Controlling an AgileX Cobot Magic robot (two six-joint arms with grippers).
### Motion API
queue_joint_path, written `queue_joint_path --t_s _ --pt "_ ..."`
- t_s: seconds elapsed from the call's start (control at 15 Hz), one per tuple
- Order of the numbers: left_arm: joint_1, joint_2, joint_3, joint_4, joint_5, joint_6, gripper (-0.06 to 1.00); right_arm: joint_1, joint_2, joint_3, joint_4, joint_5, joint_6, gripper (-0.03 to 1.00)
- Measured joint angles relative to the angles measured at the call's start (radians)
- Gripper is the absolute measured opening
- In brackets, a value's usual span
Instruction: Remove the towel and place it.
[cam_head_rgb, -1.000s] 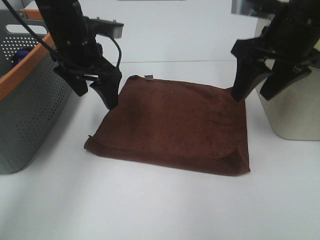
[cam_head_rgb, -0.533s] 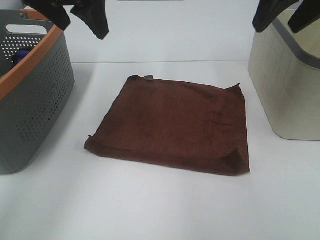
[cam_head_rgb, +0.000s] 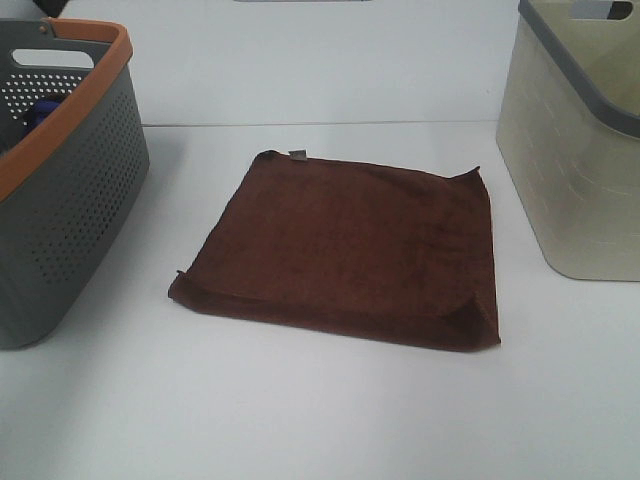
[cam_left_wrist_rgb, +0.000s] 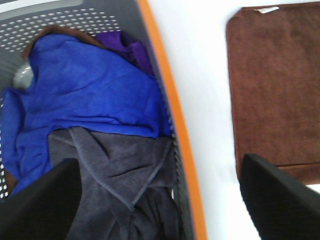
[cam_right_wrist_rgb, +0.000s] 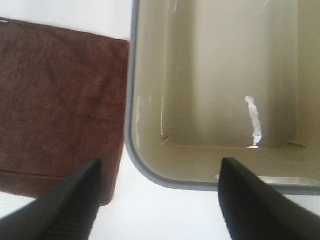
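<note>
both pincers stand wide apart and hold nothing. left pincer (cam_left_wrist_rgb: 160, 200) hangs over the grey basket (cam_left_wrist_rgb: 172, 120) with blue cloth (cam_left_wrist_rgb: 85, 90) and grey cloth (cam_left_wrist_rgb: 120, 175) inside. right pincer (cam_right_wrist_rgb: 160, 200) hangs over the beige bin (cam_right_wrist_rgb: 131, 100). between them the towel (cam_head_rgb: 350, 245) lies flat on the white counter (cam_head_rgb: 300, 410).

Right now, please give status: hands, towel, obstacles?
Left hand open over grey basket. Right hand open over beige bin. Towel flat on table, unheld. Nothing on it.
</note>
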Motion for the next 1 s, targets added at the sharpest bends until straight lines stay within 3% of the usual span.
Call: queue_joint_path --t_s 0.2,0.53,0.73,1.0 --pt "0.096 -0.022 0.001 0.000 0.001 -0.014 0.81 -0.026 -0.043 0.000 -0.001 0.000 -0.024 0.67" --pt "0.177 -0.067 0.021 0.000 -0.001 -0.013 0.81 -0.026 -0.076 0.008 -0.001 0.000 -0.025 0.67" --pt "0.225 -0.192 0.176 0.011 -0.001 -0.012 0.81 -0.026 -0.170 0.101 -0.001 0.000 -0.026 0.67" --pt "0.229 -0.491 0.512 0.061 -0.038 -0.010 0.81 -0.026 -0.457 0.368 0.000 0.001 -0.044 0.67"
